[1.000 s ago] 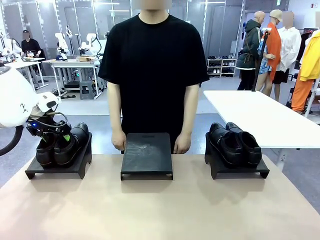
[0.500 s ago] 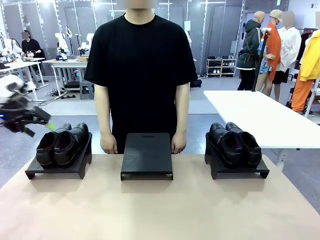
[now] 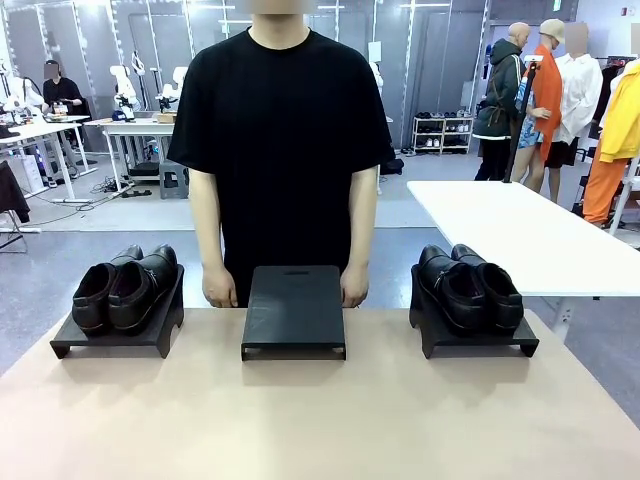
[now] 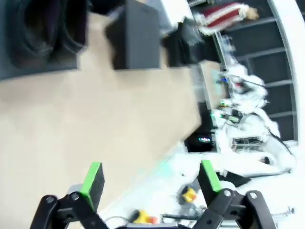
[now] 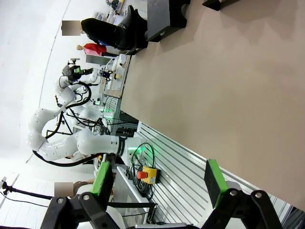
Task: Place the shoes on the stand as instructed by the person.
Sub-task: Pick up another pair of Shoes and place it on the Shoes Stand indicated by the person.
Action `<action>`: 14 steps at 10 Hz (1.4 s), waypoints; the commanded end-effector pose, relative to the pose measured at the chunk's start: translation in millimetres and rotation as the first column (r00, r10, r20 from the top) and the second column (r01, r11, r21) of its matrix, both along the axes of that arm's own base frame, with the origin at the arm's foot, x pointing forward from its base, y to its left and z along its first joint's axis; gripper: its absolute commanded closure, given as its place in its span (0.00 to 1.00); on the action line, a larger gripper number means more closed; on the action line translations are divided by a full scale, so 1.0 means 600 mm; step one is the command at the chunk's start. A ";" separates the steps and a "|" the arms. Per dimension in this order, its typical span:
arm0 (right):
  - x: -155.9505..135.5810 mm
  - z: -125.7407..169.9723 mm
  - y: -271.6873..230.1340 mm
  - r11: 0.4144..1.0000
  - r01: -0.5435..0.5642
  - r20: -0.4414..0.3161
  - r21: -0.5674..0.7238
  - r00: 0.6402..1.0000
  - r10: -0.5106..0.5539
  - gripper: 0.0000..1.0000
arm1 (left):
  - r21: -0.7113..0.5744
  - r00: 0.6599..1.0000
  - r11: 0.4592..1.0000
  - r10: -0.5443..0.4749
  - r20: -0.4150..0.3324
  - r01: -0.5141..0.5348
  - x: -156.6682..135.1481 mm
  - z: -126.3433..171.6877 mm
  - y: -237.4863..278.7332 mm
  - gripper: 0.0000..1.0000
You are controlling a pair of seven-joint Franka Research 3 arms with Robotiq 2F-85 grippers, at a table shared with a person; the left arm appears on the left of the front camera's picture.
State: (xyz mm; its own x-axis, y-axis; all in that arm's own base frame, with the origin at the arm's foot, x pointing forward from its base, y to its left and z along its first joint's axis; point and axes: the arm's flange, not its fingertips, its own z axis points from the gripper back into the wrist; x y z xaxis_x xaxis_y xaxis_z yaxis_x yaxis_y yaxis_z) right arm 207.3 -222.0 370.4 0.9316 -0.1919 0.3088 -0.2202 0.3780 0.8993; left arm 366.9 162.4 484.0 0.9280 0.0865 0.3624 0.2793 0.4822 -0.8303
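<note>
One pair of glossy black shoes (image 3: 125,290) sits on the left stand (image 3: 110,338); in the blurred left wrist view that pair (image 4: 43,24) is at the top left. The other pair (image 3: 470,287) sits on the right stand (image 3: 480,343). Between them, the middle stand (image 3: 293,310) has a bare top. The person (image 3: 285,130) in a black T-shirt stands behind it, a hand (image 3: 218,290) resting at each side. My left gripper (image 4: 151,179) is open, well back over the table's near edge. My right gripper (image 5: 158,179) is open too, far from the stands.
The tan table (image 3: 320,420) stretches wide in front of the stands. A white table (image 3: 520,230) stands at the right behind. Beyond the table's edge, the right wrist view takes in a ribbed metal panel (image 5: 190,162) and a box with a red button (image 5: 145,174).
My left arm, a second ago over the left pair of shoes, has pulled away to the left and out of the front view. The person has shifted slightly left.
</note>
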 end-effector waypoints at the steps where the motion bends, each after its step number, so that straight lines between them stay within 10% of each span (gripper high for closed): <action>1: 0.000 0.008 0.002 1.000 0.014 0.001 0.013 1.000 -0.014 0.02 | -0.265 0.992 0.957 -0.122 -0.014 0.114 0.009 -0.052 0.071 0.00; 3: 0.000 0.008 0.002 1.000 0.014 0.001 0.013 1.000 -0.014 0.02 | -0.345 0.996 0.936 -0.085 -0.024 0.072 -0.015 -0.123 0.099 0.00; 14: 0.000 0.008 0.002 1.000 0.014 0.001 0.013 1.000 -0.014 0.02 | -0.360 0.997 0.931 -0.069 -0.033 0.052 -0.041 -0.151 0.098 0.00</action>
